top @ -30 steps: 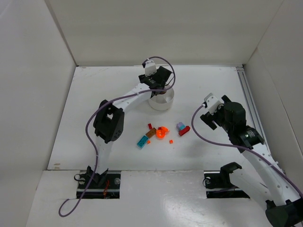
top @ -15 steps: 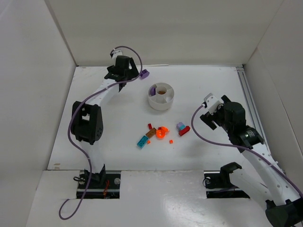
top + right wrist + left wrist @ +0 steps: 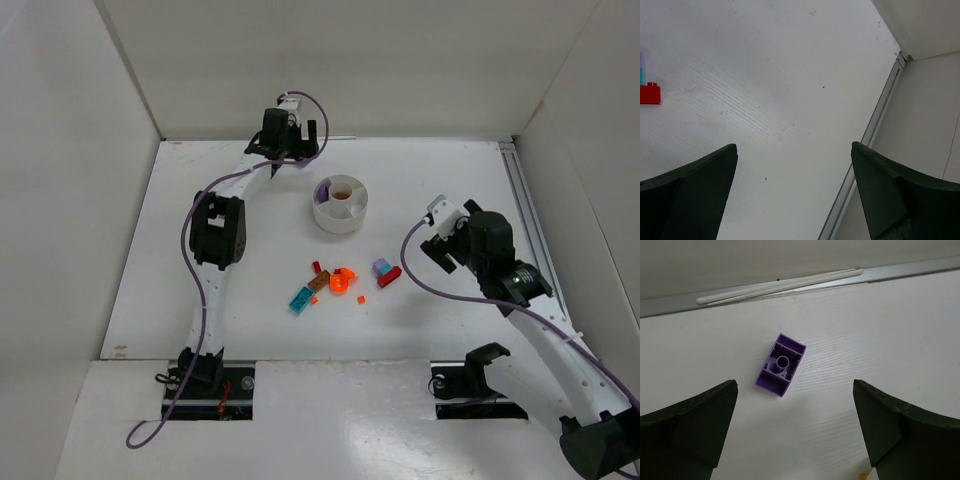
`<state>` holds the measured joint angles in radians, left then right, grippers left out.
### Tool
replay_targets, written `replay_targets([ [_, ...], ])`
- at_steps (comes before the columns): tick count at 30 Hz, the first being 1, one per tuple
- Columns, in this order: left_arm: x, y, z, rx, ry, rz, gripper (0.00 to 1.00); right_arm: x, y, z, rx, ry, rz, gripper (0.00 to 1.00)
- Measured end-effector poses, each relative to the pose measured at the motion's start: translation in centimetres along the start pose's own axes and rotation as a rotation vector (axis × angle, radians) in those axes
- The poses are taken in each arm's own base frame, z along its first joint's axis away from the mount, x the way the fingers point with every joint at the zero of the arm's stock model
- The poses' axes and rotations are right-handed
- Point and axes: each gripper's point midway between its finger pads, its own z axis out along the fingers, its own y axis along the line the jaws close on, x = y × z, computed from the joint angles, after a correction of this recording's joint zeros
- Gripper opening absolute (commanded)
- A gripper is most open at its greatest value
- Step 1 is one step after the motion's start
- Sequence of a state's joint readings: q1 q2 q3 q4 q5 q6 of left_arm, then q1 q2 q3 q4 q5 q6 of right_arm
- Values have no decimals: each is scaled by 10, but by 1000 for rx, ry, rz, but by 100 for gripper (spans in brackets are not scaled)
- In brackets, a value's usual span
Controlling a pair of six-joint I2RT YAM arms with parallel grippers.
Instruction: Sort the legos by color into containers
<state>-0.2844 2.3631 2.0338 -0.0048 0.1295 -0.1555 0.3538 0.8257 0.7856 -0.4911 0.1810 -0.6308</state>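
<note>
Legos (image 3: 340,282) are lying scattered on the white table (image 3: 200,290) in the overhead view, between the arm bases and the round white dish (image 3: 340,222). Among them are a teal brick (image 3: 300,298), an orange piece (image 3: 343,281) and a red brick (image 3: 389,277). One purple piece (image 3: 322,190) is sitting in a wedge on the dish's left side. The left gripper (image 3: 293,150) is reaching to the far edge of the table, and the right gripper (image 3: 440,250) is hanging to the right of the scatter.

From the left wrist, a purple brick (image 3: 780,364) is lying hollow side up on the table. The fingers (image 3: 690,425) are standing wide apart on either side of it, touching nothing.

From the right wrist, the fingers (image 3: 685,185) are likewise spread wide over bare table, gripping nothing, while the red brick is showing at the left edge.
</note>
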Motion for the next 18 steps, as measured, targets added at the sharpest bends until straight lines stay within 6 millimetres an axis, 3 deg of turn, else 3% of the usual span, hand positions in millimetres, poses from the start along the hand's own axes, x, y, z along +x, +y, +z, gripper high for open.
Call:
replay_targets([
  [5, 7, 4, 15, 70, 17, 74, 99, -1, -2, 1, 5, 7, -1, 99],
  [13, -13, 8, 38, 125, -45, 123, 99, 3, 1, 9, -13, 43, -9, 99],
  [18, 7, 7, 53, 158, -20, 124, 99, 3, 1, 9, -15, 46, -9, 99],
])
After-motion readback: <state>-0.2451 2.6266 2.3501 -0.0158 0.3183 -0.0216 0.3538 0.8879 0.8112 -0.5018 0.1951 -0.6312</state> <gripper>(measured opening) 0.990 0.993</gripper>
